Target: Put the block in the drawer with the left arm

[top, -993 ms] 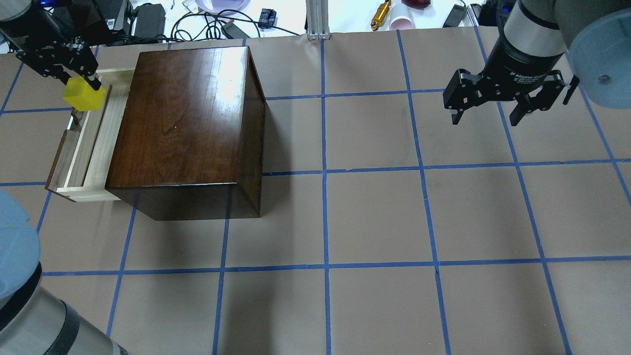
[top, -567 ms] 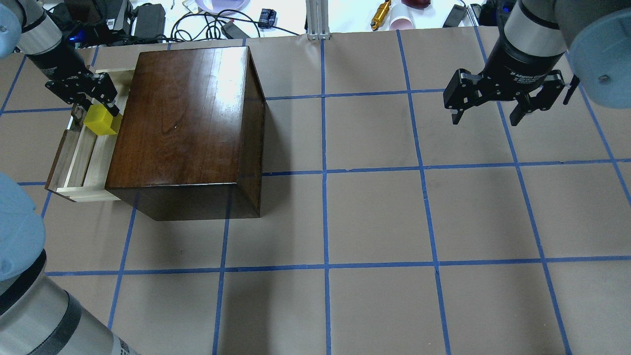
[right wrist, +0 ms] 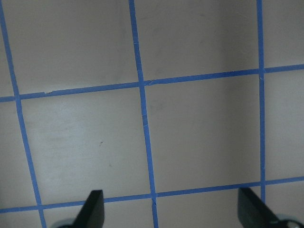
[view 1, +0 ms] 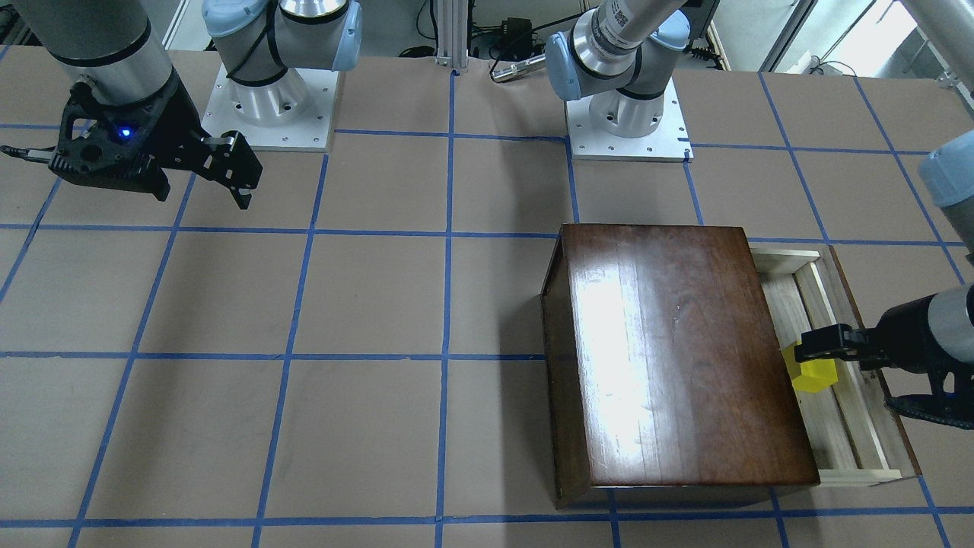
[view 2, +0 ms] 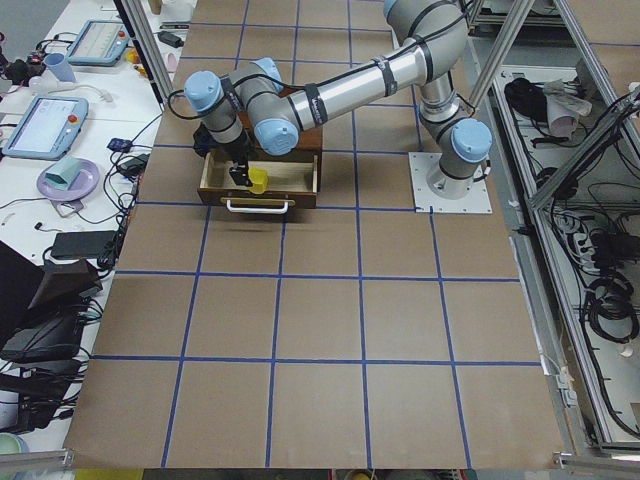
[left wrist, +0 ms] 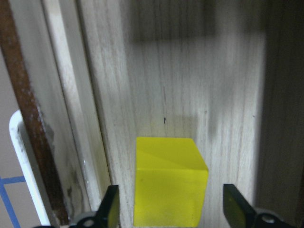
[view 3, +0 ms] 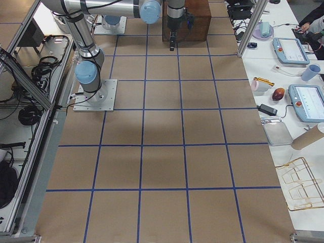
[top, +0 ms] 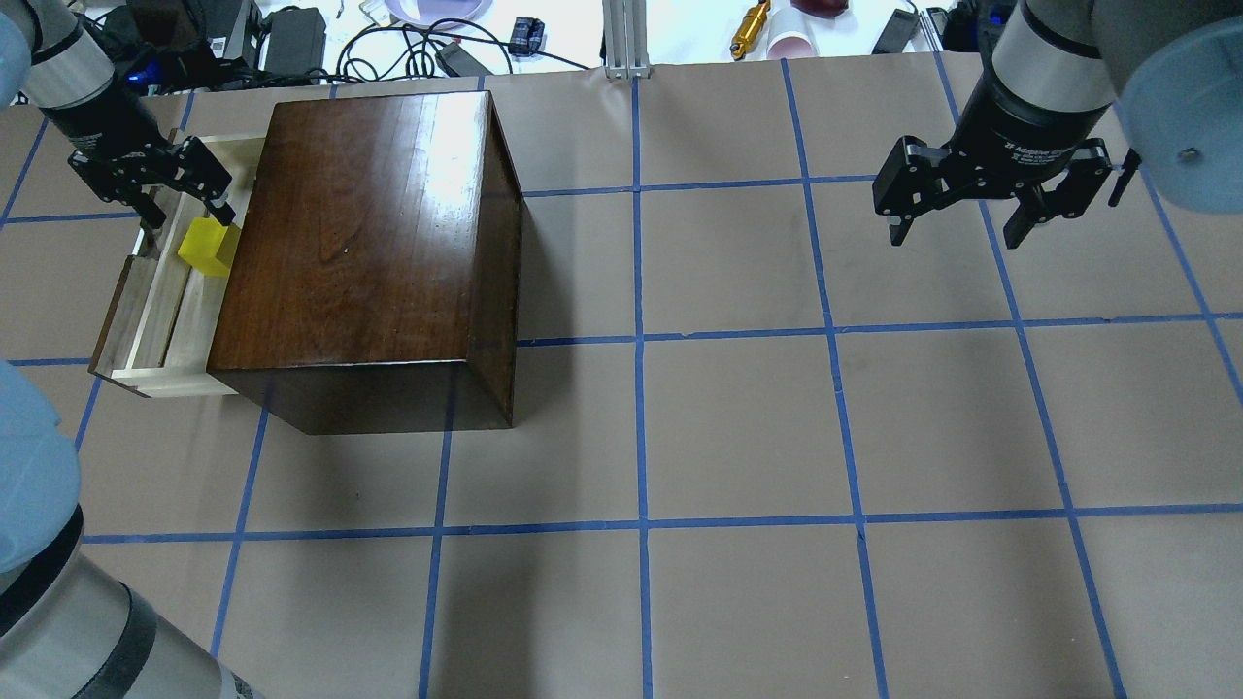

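The yellow block (top: pixel 206 248) rests on the pale floor of the open drawer (top: pixel 155 301), close against the dark wooden box (top: pixel 369 243). My left gripper (top: pixel 189 212) is open just above it. In the left wrist view the block (left wrist: pixel 168 183) sits on the drawer floor (left wrist: pixel 190 71) between the spread fingers (left wrist: pixel 110 209), with a gap on each side. The front view shows the block (view 1: pixel 813 374) in the drawer (view 1: pixel 860 476) beside the box (view 1: pixel 677 358). My right gripper (top: pixel 957 233) is open and empty above the table at the far right, also seen in its wrist view (right wrist: pixel 172 211).
The drawer's dark front with its metal pull (view 2: pixel 258 207) faces the table's left end. Cables, a gold cylinder (top: pixel 751 29) and a pink cup (top: pixel 791 44) lie beyond the far edge. An aluminium post (top: pixel 626 39) stands at the back middle.
My left gripper carried the block down into the drawer, then opened and let it go. The block now lies on the drawer floor. The right arm has not moved.
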Tool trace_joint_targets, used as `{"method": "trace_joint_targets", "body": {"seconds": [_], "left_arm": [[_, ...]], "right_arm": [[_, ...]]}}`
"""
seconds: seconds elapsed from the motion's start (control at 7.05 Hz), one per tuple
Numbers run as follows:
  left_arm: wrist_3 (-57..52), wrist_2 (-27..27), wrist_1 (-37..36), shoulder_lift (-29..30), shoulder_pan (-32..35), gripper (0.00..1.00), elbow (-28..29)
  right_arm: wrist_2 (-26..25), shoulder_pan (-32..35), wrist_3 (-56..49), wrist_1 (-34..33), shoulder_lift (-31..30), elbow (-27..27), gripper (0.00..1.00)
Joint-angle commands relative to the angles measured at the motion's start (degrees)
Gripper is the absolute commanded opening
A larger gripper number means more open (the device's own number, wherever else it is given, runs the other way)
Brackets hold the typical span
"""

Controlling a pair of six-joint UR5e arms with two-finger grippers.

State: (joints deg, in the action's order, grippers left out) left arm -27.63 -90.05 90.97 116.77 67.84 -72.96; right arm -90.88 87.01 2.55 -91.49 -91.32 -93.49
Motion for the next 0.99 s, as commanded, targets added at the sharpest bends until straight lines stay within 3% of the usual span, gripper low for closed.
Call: {"method": "trace_joint_targets", "body": {"seconds": [0.0, 0.28, 0.71, 0.85], "left_arm": [[2.74, -0.04, 0.61, -3.55, 1.93, 1.0, 0.72], [11.86, 0.57, 1.76, -7.5, 5.96, 1.0, 0.89], [13.3, -0.04, 3.07, -9.89, 13.96, 1.0, -0.07], [20.53, 0.4, 5.25, -10.42, 16.25, 1.0, -0.59]], "right_arm": [[0.0, -0.09, 0.0, 0.0, 0.0, 0.06, 1.0], [0.0, 0.0, 0.0, 0.0, 0.0, -0.03, 1.0], [0.0, 0.0, 0.0, 0.0, 0.0, 0.06, 1.0], [0.0, 0.0, 0.0, 0.0, 0.0, -0.03, 1.0]]}}
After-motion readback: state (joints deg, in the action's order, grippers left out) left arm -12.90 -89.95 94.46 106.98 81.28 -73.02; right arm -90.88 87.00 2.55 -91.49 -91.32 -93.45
